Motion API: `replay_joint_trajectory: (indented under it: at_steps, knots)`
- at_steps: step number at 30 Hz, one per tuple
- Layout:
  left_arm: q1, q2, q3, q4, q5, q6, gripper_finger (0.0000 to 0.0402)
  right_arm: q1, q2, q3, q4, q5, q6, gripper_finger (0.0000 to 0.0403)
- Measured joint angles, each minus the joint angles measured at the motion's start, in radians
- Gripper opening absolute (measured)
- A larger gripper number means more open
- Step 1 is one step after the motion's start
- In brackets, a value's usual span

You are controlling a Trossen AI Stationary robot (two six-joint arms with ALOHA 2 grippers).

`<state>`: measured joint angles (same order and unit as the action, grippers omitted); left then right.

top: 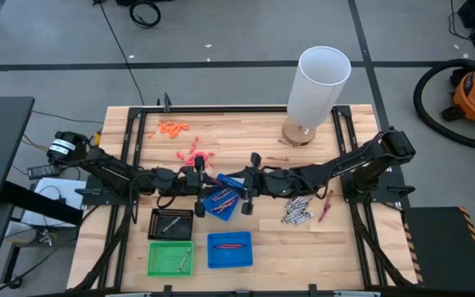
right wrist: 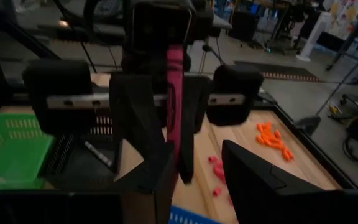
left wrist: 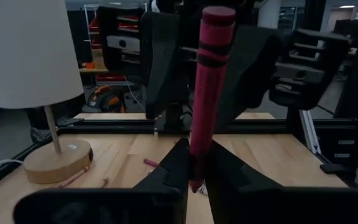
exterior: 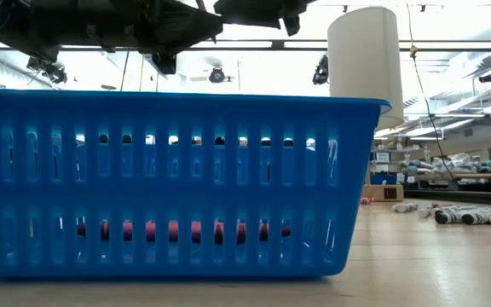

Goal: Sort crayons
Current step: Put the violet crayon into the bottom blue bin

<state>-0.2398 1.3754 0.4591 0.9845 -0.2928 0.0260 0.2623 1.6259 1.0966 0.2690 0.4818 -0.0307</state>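
A red crayon with black bands stands upright over the table's middle, with my left gripper shut on its lower end. My right gripper faces it from the right and is open, one finger on either side of the crayon; I cannot tell whether it touches. In the high view both grippers meet, left and right, above a tilted blue tray. Grey crayons lie in a heap on the table to the right, with a red one beside them. My left gripper pinches the red crayon's lower end between its two fingers. The fingers come in level from the table's left and lie across the crayon. The crayon stands upright above the fingers, lifted clear of the table.
A black tray, a green tray and a blue tray holding red crayons sit near the front edge. Salmon bits and orange bits lie farther back. A white lamp stands at the back right.
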Motion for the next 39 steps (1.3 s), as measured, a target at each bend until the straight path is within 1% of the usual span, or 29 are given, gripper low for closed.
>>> replay_joint_trajectory:
  at_steps: [5, 9, 12, 16, 19, 22, 25, 33, 39]
  knots:
    - [0.000, 0.000, 0.000, -0.053, 0.067, -0.080, 0.0044, 0.023, -0.041, 0.000, -0.121, 0.065, 0.034, 0.0139]
    - [-0.010, 0.000, 0.000, -0.116, 0.130, -0.177, 0.0046, 0.038, -0.077, 0.000, -0.246, 0.151, 0.076, 0.0139]
    - [-0.050, 0.000, 0.000, -0.148, 0.131, -0.214, 0.0046, 0.044, -0.102, 0.000, -0.357, 0.200, 0.139, 0.0139]
    - [-0.115, 0.000, 0.000, -0.180, 0.127, -0.240, 0.0047, 0.043, -0.134, 0.000, -0.494, 0.234, 0.250, 0.0139]
    - [-0.157, 0.000, 0.011, -0.241, 0.085, -0.253, 0.0047, 0.043, -0.143, 0.000, -0.550, 0.247, 0.318, 0.0139]
    - [-0.194, 0.009, 0.071, -0.380, 0.044, -0.283, 0.0047, 0.047, -0.142, -0.001, -0.572, 0.256, 0.352, 0.0139]
    - [-0.229, 0.048, 0.149, -0.492, 0.035, -0.294, 0.0047, 0.054, -0.140, -0.001, -0.582, 0.254, 0.386, 0.0139]
    - [-0.302, 0.241, 0.348, -0.677, 0.035, -0.345, 0.0048, 0.095, -0.140, -0.001, -0.571, 0.268, 0.412, 0.0139]
    - [-0.314, 0.370, 0.475, -0.811, 0.053, -0.392, 0.0048, 0.125, -0.140, -0.001, -0.559, 0.283, 0.413, 0.0139]
